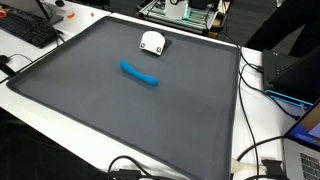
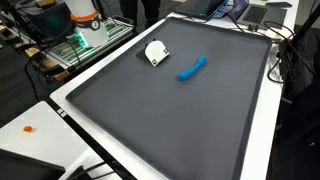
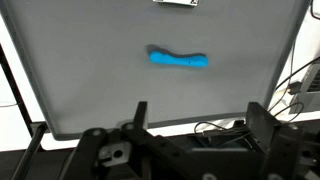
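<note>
A blue, slightly wavy elongated object (image 1: 140,75) lies on a dark grey mat (image 1: 90,100); it shows in both exterior views (image 2: 192,68) and in the wrist view (image 3: 179,60). A small white object (image 1: 151,42) sits on the mat near it (image 2: 156,52); only its edge shows at the top of the wrist view (image 3: 175,2). My gripper (image 3: 197,108) shows only in the wrist view. It is open and empty, high above the mat's edge and well clear of the blue object. Neither arm nor gripper shows in the exterior views.
The mat covers a white table (image 2: 40,115). A keyboard (image 1: 30,30) lies off one corner. A metal rack with electronics (image 2: 85,40) stands beside the table. Cables (image 1: 262,160) and laptops (image 1: 305,155) lie along another side.
</note>
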`<state>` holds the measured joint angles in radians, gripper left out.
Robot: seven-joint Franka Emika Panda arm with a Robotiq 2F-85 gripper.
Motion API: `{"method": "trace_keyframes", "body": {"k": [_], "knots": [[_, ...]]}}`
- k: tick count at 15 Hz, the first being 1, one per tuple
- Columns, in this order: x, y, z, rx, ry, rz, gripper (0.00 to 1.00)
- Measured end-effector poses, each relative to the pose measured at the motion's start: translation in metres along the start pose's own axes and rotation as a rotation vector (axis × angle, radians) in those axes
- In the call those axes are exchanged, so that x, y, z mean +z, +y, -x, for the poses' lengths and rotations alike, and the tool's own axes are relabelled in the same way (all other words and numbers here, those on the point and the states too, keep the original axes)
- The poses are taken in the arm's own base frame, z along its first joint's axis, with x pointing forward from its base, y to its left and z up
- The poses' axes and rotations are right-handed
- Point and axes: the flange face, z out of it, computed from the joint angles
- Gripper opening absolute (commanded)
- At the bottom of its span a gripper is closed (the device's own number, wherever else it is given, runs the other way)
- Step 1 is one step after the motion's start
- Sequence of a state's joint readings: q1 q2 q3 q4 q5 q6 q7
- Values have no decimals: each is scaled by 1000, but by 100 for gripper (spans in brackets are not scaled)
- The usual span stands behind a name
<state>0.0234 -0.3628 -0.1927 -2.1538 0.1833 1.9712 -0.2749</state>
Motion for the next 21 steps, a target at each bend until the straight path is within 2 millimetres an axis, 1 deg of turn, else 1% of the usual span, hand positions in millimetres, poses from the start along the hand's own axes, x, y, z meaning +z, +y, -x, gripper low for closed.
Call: {"method": "trace_keyframes", "body": {"k": [8, 10, 12, 16, 21], "knots": [[0, -1, 0, 1, -1, 2, 100], [9, -5, 2, 66, -23, 0, 100], [27, -11, 8, 160, -60, 2, 100], [74, -25, 27, 352, -159, -18, 100], [135, -30, 51, 606, -254, -74, 100]]}}
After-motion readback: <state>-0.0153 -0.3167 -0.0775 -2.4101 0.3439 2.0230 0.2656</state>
